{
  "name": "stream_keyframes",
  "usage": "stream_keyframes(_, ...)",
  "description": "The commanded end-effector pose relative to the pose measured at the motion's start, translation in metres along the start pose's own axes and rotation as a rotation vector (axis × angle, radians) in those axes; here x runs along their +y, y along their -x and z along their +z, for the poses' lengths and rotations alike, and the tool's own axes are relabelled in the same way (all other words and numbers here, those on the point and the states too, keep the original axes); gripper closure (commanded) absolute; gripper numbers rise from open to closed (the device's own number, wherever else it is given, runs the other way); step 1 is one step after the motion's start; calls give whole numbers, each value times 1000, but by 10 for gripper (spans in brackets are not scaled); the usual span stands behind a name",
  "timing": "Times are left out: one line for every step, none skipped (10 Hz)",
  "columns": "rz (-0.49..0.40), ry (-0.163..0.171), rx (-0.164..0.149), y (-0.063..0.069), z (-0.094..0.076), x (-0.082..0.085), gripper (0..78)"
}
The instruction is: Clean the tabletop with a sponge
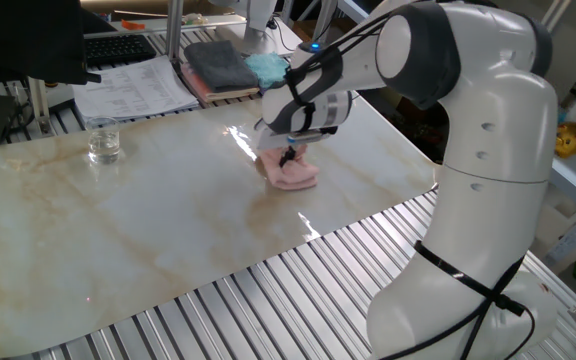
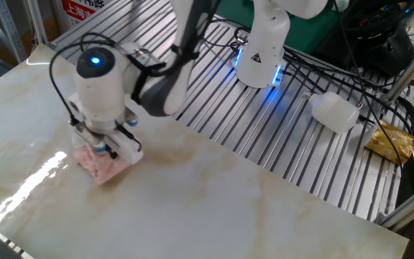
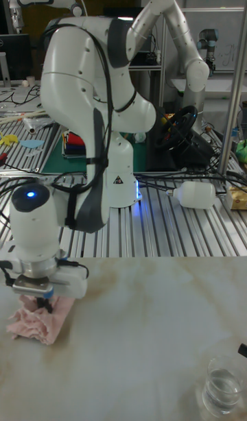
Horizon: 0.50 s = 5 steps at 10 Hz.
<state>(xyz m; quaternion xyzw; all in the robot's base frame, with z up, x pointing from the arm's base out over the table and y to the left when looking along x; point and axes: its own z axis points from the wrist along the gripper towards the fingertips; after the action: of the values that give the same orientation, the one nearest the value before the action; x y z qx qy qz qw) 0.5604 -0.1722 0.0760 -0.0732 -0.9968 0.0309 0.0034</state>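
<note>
The pale pink sponge (image 1: pixel 292 176) (image 2: pixel 103 165) (image 3: pixel 36 323) lies crumpled on the glossy marble-look tabletop (image 1: pixel 148 230) (image 2: pixel 214 201) (image 3: pixel 137 345), near its right end in one fixed view. My gripper (image 1: pixel 288 158) (image 2: pixel 105 150) (image 3: pixel 42 299) points straight down onto the sponge, shut on its top folds and pressing it against the sheet. The white wrist with its blue light hides the middle of the sponge in the other fixed view.
A glass of water (image 1: pixel 104 140) (image 3: pixel 221 383) stands on the tabletop at the far side. Grey (image 1: pixel 218 65) and teal (image 1: pixel 271 68) folded cloths and papers (image 1: pixel 133 88) lie behind. A white bottle (image 2: pixel 334 111) rests on the ribbed metal slats (image 1: pixel 268 300).
</note>
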Motion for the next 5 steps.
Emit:
stream_keyframes(35, 19, 17, -15, -14, 29, 764)
stream_keyframes(40, 26, 23, -22, -14, 34, 764)
stream_keyframes(48, 24, 27, -30, -15, 40, 764)
stream_keyframes(54, 25, 30, -39, -15, 45, 764)
stream_keyframes(61, 21, 33, -48, -16, 50, 764)
